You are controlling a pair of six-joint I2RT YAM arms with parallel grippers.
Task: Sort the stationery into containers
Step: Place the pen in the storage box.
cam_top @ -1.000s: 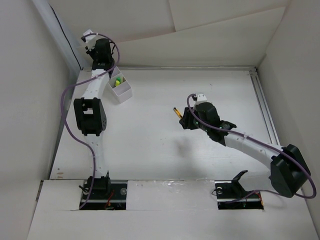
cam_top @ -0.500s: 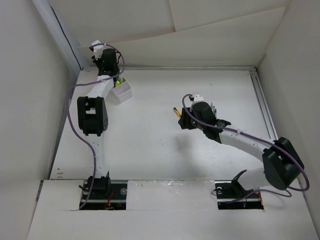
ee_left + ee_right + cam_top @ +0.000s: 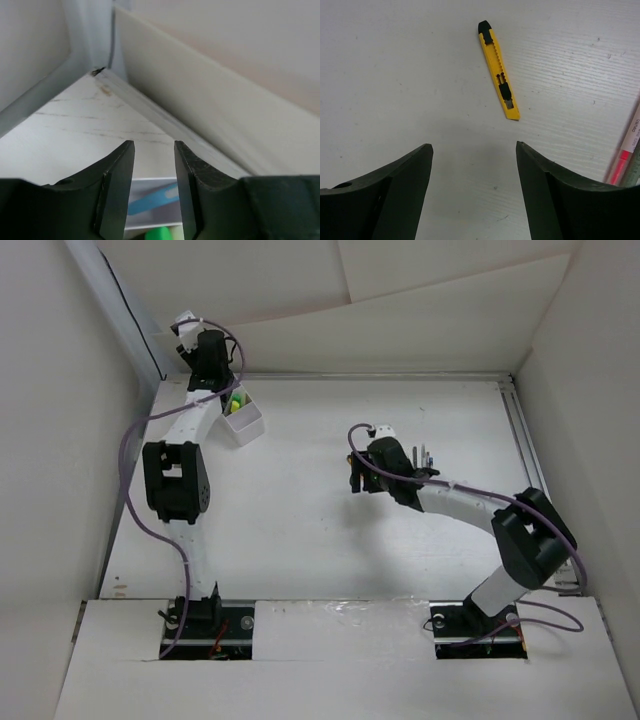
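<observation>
Hovers with the right fingers (image 3: pixel 400 200) spread wide and empty above a yellow box cutter (image 3: pixel 499 70) lying flat on the worktop (image 3: pixel 395 75), well apart from the tray. Shows some pens (image 3: pixel 626 145) just right of the cutter, at the edge of the wrist view. Holds the left fingers (image 3: pixel 116 192) over the white tray (image 3: pixel 250 426) in the far left corner, parted by a narrow gap and pinching nothing. Reveals a blue item (image 3: pixel 150 201) and a green one (image 3: pixel 161 233) already lying in the tray.

Probably calls for a descent onto the cutter next. Could easily miss: lies ahead of the gap, not between the fingers, and slightly slanted, so closing without shifting forward and squaring up may clip one end and skate it across the worktop. Could jam fingertips into the worktop, given how thin and flat the thing sits. Might let it pivot and drop during the long carry if pinched off centre. Risks a clash at the tray too, with the left arm parked right above it
</observation>
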